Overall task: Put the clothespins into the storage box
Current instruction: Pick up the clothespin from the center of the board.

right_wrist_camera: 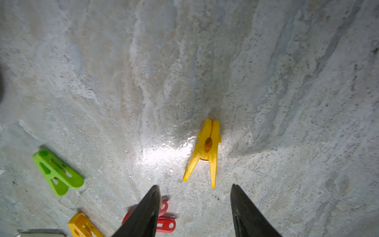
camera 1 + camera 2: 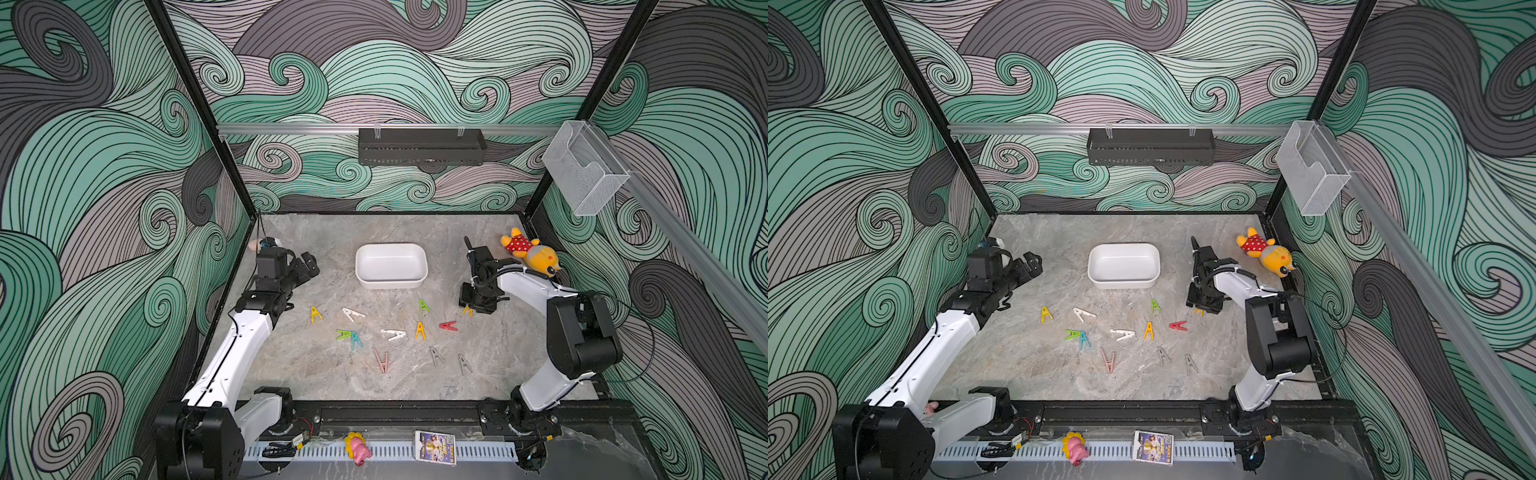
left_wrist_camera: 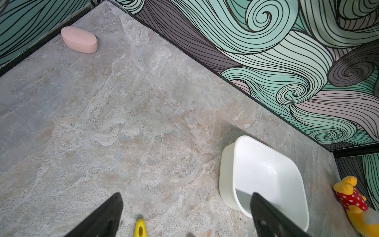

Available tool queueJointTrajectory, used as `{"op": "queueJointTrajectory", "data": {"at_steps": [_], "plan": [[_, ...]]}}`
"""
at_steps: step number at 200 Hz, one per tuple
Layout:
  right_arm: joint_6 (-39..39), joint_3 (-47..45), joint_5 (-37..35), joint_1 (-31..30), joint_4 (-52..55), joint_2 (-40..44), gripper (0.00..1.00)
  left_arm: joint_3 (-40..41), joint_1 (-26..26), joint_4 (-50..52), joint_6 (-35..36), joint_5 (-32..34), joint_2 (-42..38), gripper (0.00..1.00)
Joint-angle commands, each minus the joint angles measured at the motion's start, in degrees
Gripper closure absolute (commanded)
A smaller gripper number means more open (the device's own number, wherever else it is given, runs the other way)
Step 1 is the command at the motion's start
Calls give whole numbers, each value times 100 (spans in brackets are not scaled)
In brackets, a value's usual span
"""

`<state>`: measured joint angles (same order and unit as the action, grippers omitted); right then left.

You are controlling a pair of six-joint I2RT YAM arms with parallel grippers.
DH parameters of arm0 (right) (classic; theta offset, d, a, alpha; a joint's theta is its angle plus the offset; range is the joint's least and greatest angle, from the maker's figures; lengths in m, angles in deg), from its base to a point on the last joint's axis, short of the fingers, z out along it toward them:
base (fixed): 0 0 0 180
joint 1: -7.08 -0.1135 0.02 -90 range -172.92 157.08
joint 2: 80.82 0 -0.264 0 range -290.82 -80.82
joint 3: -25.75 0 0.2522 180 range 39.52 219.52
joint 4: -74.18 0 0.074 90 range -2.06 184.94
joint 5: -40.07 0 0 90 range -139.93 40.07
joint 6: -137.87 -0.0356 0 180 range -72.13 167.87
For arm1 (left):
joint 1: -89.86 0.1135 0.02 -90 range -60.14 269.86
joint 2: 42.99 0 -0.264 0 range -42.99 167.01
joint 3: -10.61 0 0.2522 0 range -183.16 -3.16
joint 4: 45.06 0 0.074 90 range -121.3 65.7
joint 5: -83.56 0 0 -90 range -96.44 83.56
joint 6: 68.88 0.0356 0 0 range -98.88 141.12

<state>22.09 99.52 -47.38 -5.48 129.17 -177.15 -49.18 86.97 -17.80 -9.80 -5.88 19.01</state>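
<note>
Near the tabletop's [image 2: 316, 374] right edge the right gripper [image 1: 194, 185], jaws half apart and empty, lines up to pinch a yellow clothespin [image 1: 205, 151]. The left gripper [image 2: 309, 264] hovers wide open, empty. The storage box [image 2: 390, 284] sits empty near the back edge.

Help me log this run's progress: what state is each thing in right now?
storage box: upright, empty.
clothespins: all on the table, none boxed.
left gripper: open, empty.
right gripper: open, empty.
yellow clothespin: lying just ahead of the right gripper, ungripped.
plush toy: lying down.
</note>
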Motion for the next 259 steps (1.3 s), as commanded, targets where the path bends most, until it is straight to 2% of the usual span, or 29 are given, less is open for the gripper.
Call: {"op": "queueJointTrajectory", "data": {"at_steps": [1, 135, 173, 193, 224, 239, 259], "plan": [[-94, -93, -48, 75, -14, -33, 44, -138, -27, 144, 103, -15, -100, 1], [-39, -200, 194, 122, -132, -489, 62, -79, -27, 369, 187, 302, -352, 2], [40, -236, 166, 127, -214, -527, 63, -4, -27, 192, 131, 251, -320, 2], [119, -253, 88, 129, -252, -518, 61, -12, -27, 152, 108, 147, -311, 2], [198, -157, 97, 139, -228, -658, 64, 7, -27, 129, 85, 173, -320, 2], [217, -139, 133, 140, -234, -660, 68, -8, -27, 90, 110, 182, -320, 2], [273, -160, 193, 141, -209, -633, 78, -51, -27, 74, 130, 175, -303, 3]]}}
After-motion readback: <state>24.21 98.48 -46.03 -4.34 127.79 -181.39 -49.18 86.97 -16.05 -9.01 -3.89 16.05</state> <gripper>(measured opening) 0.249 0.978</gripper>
